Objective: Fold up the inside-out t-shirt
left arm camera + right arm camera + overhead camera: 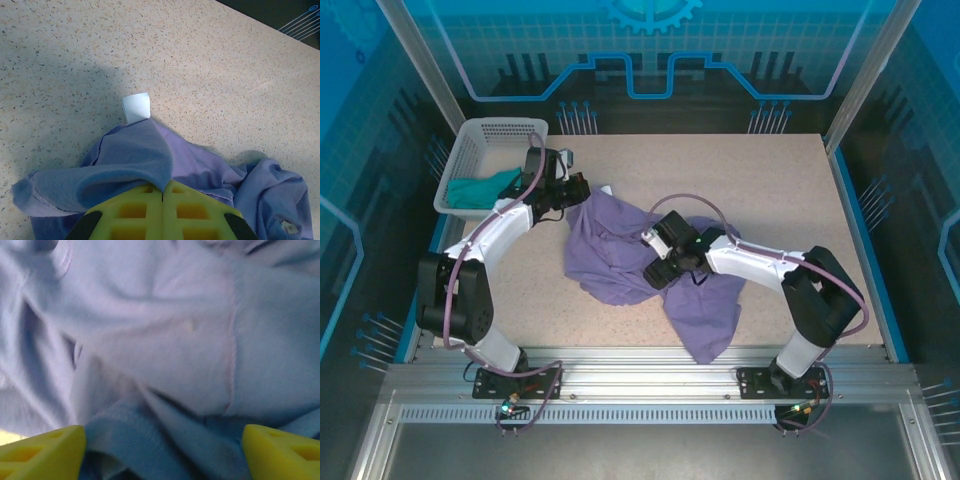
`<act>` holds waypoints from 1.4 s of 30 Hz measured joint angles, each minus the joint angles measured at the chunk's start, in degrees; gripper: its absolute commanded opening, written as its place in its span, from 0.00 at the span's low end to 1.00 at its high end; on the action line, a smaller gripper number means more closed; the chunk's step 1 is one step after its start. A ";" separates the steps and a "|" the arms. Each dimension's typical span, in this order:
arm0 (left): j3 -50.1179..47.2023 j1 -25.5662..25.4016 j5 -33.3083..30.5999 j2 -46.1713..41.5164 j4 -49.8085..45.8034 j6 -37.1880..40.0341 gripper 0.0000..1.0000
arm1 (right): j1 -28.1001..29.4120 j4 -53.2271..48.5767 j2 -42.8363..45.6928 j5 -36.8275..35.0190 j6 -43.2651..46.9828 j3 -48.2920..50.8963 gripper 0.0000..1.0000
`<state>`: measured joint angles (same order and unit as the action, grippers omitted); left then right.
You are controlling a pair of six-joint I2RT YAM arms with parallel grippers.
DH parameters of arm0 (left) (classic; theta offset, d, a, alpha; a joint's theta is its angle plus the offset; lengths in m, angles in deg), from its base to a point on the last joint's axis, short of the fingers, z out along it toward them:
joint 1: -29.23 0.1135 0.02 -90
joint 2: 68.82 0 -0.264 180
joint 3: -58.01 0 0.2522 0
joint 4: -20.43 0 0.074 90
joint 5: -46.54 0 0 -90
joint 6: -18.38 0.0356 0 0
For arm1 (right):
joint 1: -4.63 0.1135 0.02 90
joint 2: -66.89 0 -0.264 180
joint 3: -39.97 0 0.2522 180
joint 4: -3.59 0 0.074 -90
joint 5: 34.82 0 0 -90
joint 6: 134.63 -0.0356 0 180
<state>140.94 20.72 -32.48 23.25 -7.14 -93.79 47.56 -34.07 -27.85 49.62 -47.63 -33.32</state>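
Observation:
The inside-out t-shirt [610,255] lies crumpled in the middle of the table, lavender-purple, with one part trailing toward the near edge. My left gripper [574,196] is at the shirt's far-left edge, shut on a raised fold of the cloth [145,155] near the small white neck label [136,107]. Its yellow fingers [130,212] meet with the cloth pinched between the tips. My right gripper [662,266] hovers low over the middle of the shirt [160,340]. It is open, its yellow fingertips [42,450] spread wide over wrinkled cloth and gripping nothing.
A white basket [520,128] stands at the far left corner of the table with a teal-green garment [480,189] in it, just left of my left arm. Bare speckled tabletop [750,190] stretches beyond and to the right of the shirt.

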 measured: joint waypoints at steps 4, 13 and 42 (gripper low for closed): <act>0.00 0.00 -0.02 0.00 0.00 0.00 0.00 | 0.28 -0.15 -0.31 -0.31 -1.62 0.61 0.22; -0.09 0.00 0.00 -2.71 -0.15 -0.35 0.00 | -4.85 -2.05 5.42 -1.97 -1.57 0.46 0.00; -2.62 -4.17 14.60 -30.21 14.51 -22.40 0.00 | -33.00 -8.20 -12.72 7.28 -3.43 -70.79 0.48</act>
<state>138.31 16.54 -17.88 -6.96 7.38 -116.19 14.56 -42.27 -40.57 56.90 -51.07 -104.11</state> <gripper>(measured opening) 0.053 0.370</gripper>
